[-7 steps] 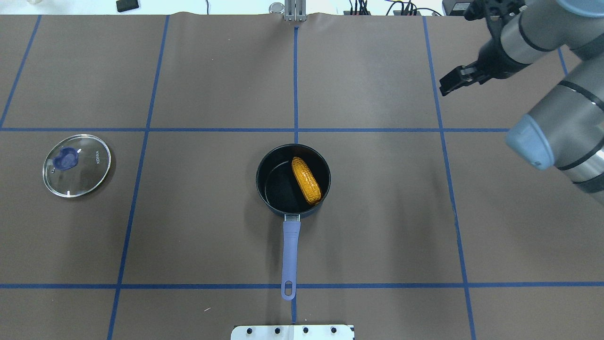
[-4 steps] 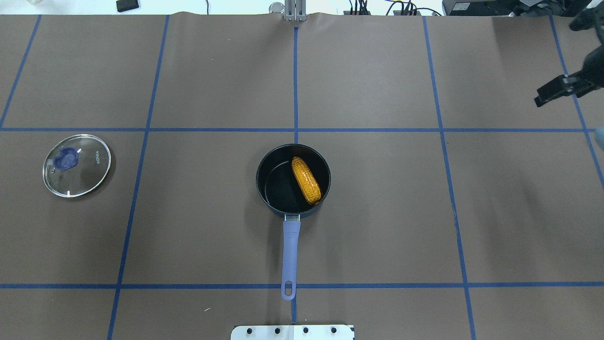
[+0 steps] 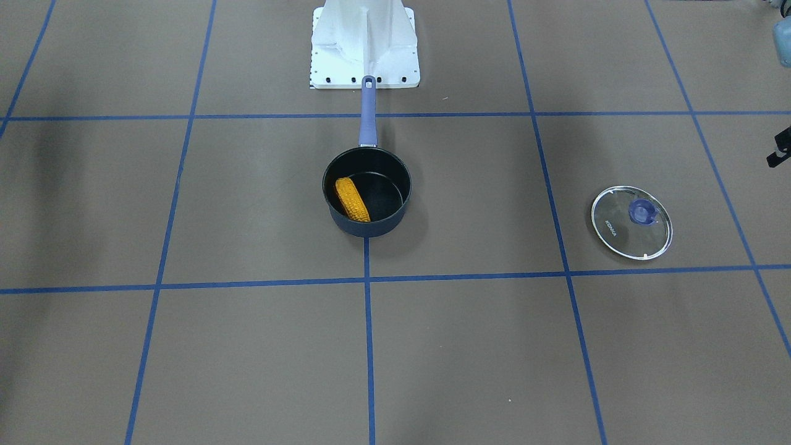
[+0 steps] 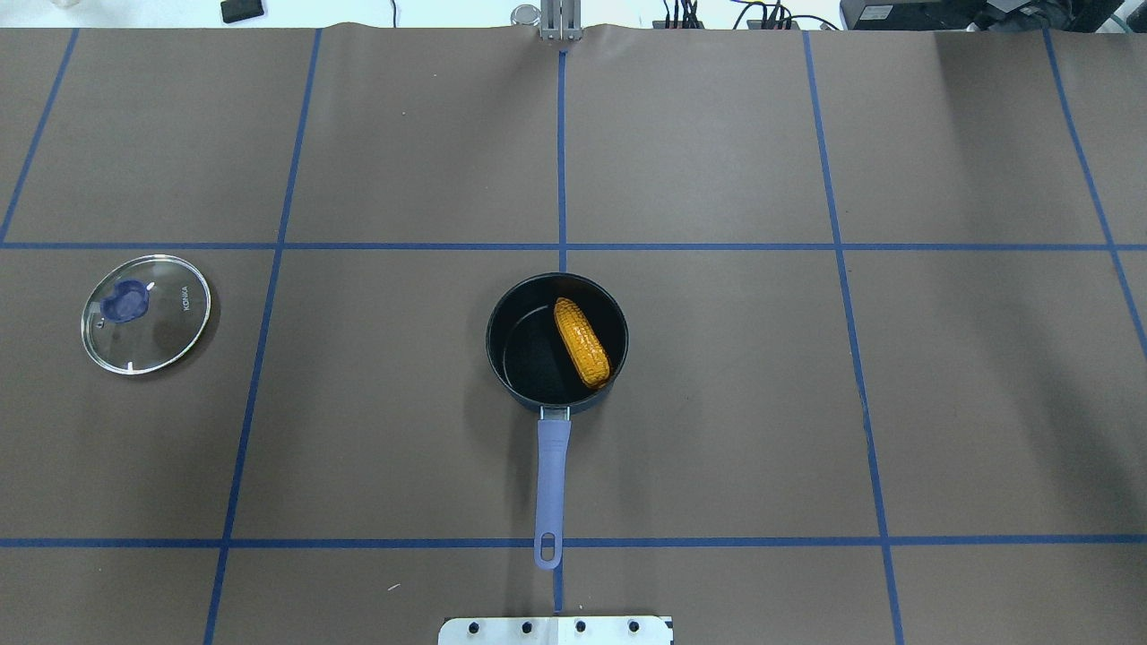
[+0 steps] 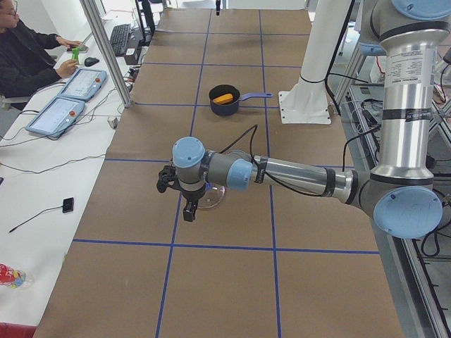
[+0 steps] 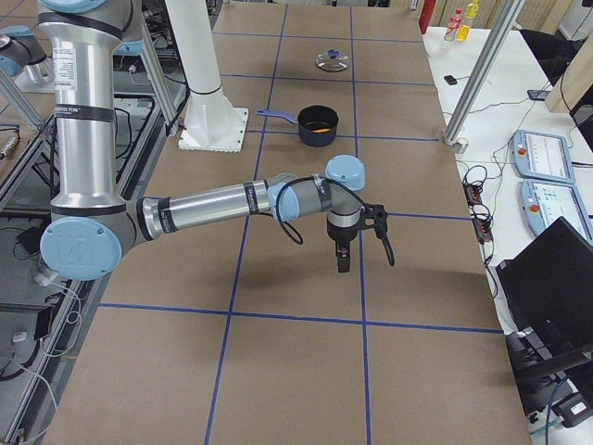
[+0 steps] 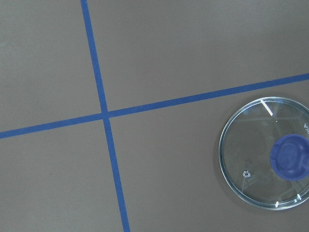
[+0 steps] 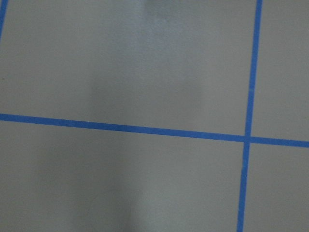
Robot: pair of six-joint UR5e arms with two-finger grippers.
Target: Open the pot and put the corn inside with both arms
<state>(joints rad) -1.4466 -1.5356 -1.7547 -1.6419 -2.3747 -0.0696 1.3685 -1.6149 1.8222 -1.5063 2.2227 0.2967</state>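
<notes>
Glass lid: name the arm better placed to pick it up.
Left, likely. The left gripper hangs near the glass lid, which shows in its wrist view; the right gripper is beyond the pot.

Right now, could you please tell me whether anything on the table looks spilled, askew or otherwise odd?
Nothing stands out. The corn lies inside the upright pot, along its wall; the glass lid rests flat on the table, well apart from it. Nothing is spilled.
</notes>
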